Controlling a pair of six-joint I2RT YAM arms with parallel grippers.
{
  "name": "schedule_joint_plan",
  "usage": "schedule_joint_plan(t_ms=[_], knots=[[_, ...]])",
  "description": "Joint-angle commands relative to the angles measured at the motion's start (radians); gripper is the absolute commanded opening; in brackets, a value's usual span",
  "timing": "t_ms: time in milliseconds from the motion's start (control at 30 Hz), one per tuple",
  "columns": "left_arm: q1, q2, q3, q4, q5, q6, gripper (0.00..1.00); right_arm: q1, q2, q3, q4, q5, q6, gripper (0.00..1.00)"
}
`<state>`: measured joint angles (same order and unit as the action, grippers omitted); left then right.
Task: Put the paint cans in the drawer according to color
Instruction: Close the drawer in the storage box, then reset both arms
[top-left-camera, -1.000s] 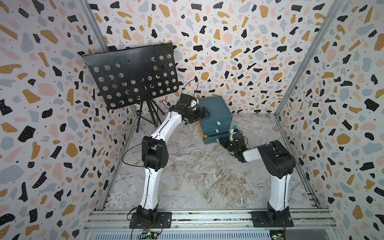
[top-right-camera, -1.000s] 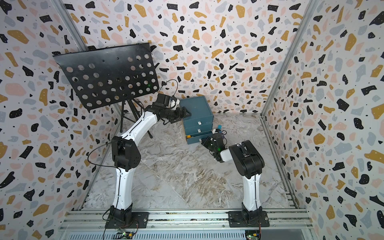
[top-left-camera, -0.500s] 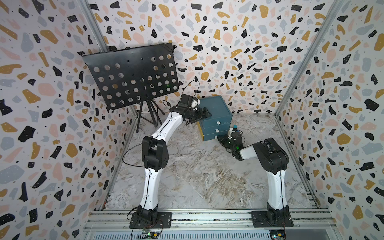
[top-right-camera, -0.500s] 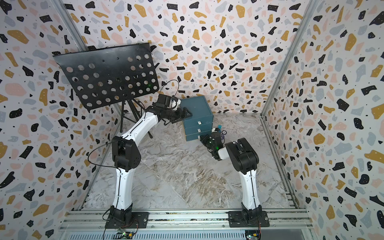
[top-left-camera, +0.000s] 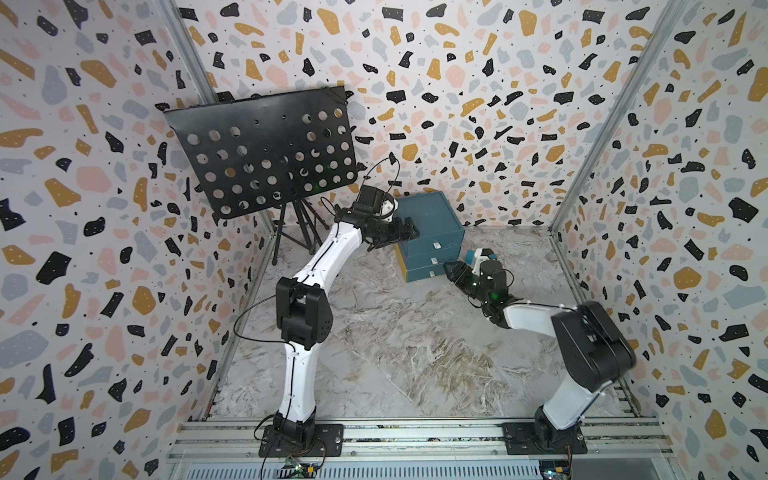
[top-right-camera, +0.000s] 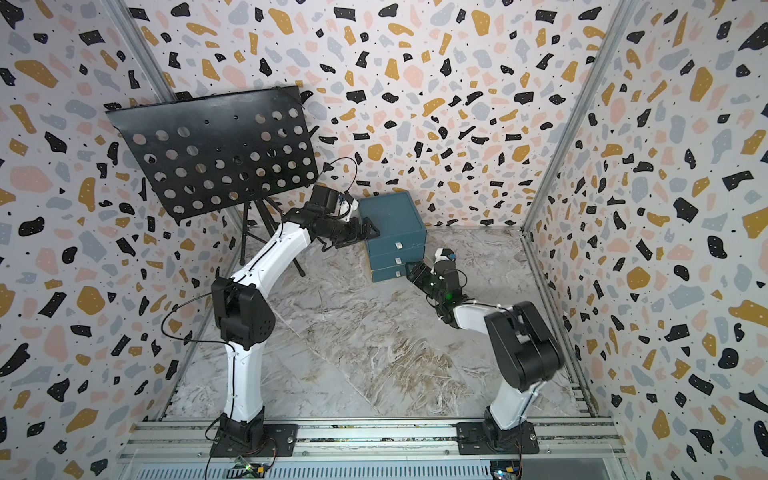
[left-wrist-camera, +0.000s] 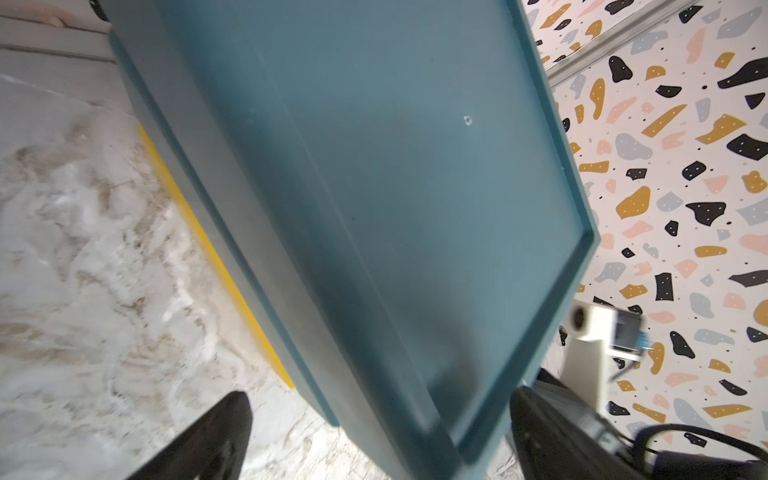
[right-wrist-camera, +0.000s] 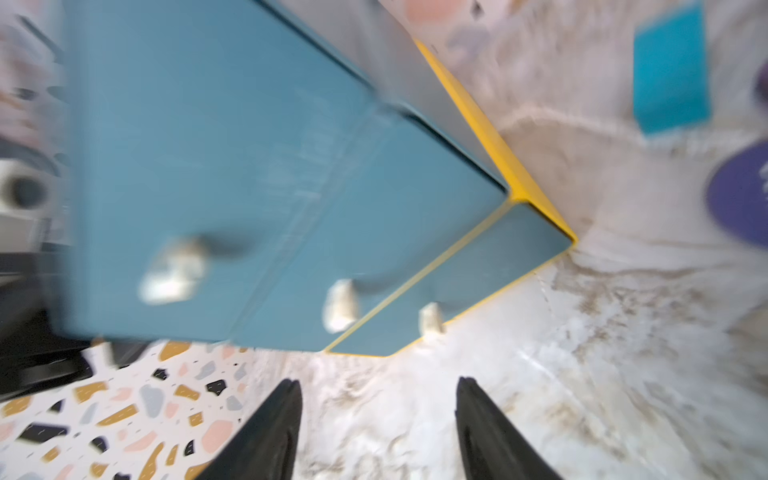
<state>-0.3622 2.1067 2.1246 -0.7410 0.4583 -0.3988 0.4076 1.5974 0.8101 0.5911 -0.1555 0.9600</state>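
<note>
The teal drawer cabinet (top-left-camera: 432, 216) (top-right-camera: 392, 216) stands at the back of the marble floor with its three white-knobbed drawers all pushed in. My left gripper (top-left-camera: 409, 232) (left-wrist-camera: 378, 395) is open, its fingers straddling the cabinet's upper left corner; one finger (left-wrist-camera: 224, 432) hangs clear over the floor. My right gripper (top-left-camera: 451, 268) (right-wrist-camera: 378, 383) hovers open just in front of the bottom drawer (right-wrist-camera: 457, 286), with nothing between its fingers. The knobs (right-wrist-camera: 340, 305) are blurred in the right wrist view. No paint cans are in view.
A black perforated music stand (top-left-camera: 266, 153) on a tripod stands at the back left, close behind my left arm. In the right wrist view a teal rectangle (right-wrist-camera: 669, 66) and a purple disc (right-wrist-camera: 739, 195) lie on the floor beyond the cabinet's yellow-edged side.
My right gripper, shut a second ago at the bottom drawer's front, now stands open and slightly back. The bottom drawer went from sticking out to flush. The left arm has moved slightly at the elbow.
</note>
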Motion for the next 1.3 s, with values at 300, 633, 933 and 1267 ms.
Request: schedule_joint_plan(t_ms=[300, 633, 933, 1267], knots=[[-0.005, -0.725, -0.838, 0.485, -0.422, 0.210, 1.00, -0.001, -0.676, -0.051, -0.913, 0.351, -0.564, 0.99], [-0.006, -1.000, -1.499, 0.981, -0.816, 0.452, 1.00, -0.001, -0.804, -0.239, -0.861, 0.635, -0.738, 1.00], [-0.005, -0.920, -1.689, 1.276, -1.058, 0.463, 1.00, -0.004, -0.747, -0.370, -0.626, 0.827, -0.856, 1.00], [0.004, -0.772, -1.839, 1.602, -1.051, 0.553, 1.00, -0.118, -0.524, -0.409, -0.347, 0.818, -0.888, 1.00]])
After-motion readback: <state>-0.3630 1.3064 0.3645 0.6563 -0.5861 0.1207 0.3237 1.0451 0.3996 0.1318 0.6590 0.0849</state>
